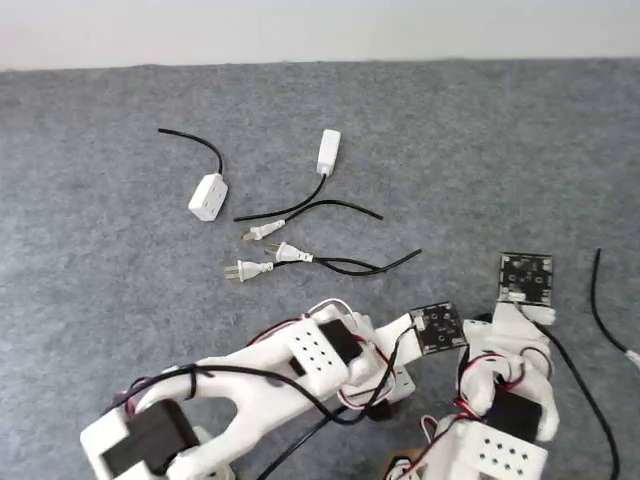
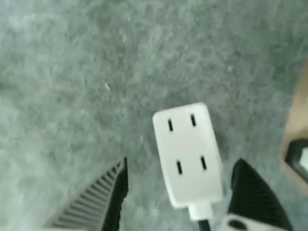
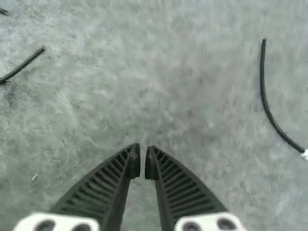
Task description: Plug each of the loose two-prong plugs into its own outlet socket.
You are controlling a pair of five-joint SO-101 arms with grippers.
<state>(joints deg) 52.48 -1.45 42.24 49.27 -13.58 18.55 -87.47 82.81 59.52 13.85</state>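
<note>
Spreads left gripper [image 2: 182, 166] wide around white outlet socket [image 2: 187, 154], flat on grey carpet [image 2: 72, 72]. Pinches right gripper [image 3: 142, 161] shut on nothing over carpet. Leaves three loose plugs [image 1: 262, 232] unplugged mid-carpet.

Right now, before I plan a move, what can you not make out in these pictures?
High view: prongs of the small white plastic plugs are too tiny to count.
High view: the thin black cable at right is cut by the edge.
Right wrist view: its white end is clipped by the edge.
</note>
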